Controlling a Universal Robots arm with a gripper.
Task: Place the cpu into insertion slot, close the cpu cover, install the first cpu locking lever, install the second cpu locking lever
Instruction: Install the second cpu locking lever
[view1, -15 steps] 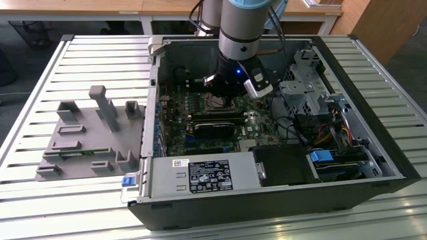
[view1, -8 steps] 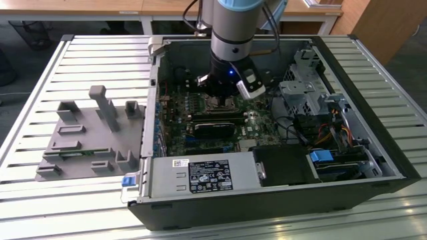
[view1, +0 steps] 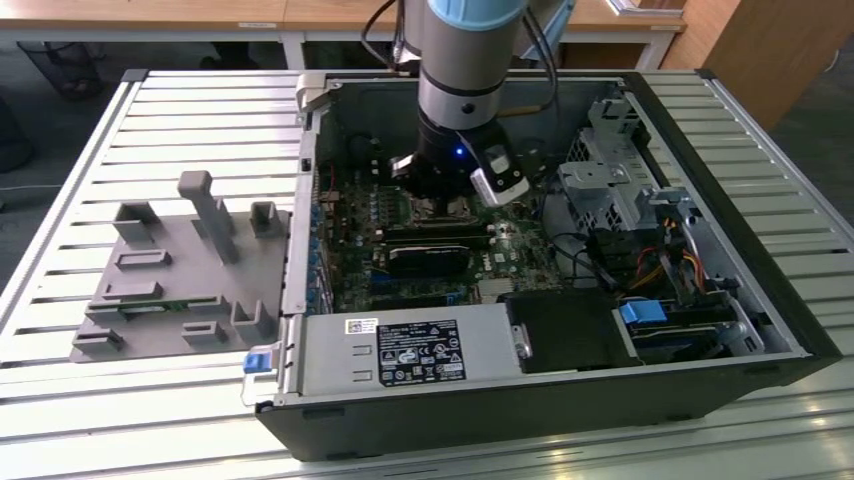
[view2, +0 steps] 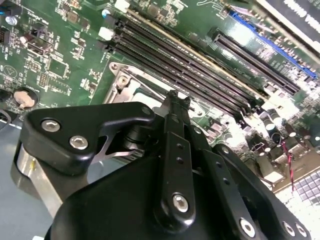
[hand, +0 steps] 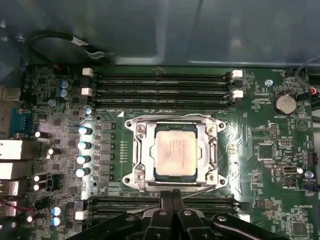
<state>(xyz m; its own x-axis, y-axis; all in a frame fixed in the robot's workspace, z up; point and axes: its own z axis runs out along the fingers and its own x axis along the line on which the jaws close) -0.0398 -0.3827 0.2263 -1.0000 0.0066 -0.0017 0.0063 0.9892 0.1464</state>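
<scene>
cpu (hand: 174, 155): 1 chip sat flat in the insertion slot (hand: 145, 150), at the motherboard's (hand: 260, 150) middle.
cpu cover (hand: 175, 121): 1 silver frame lay down around the chip.
Gripper (hand: 172, 196): fingertips met, pinched together on nothing, just beside the socket's edge, near a lever wire.
Risk: tips could slip off the thin lever, scraping the board or leaving the cover unlatched.

Dull metal cpu (hand: 174, 152), shiny cpu cover (hand: 174, 121)
</scene>
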